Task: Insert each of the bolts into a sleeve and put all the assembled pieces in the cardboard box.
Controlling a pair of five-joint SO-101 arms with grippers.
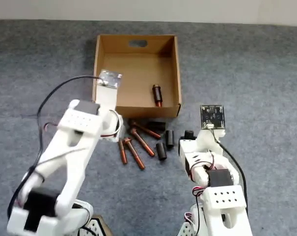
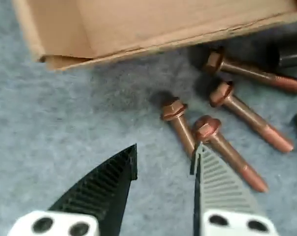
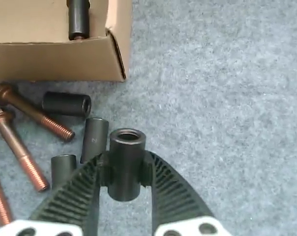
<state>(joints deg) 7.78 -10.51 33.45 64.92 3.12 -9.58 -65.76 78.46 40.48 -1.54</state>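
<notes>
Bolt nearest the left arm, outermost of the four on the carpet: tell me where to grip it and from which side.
Grip the outermost bolt on its shank just behind the flanged head, the left claw coming down from above, open across the shank. It lies flat on the carpet, and this probably leaves the tip free to enter a sleeve.
</notes>
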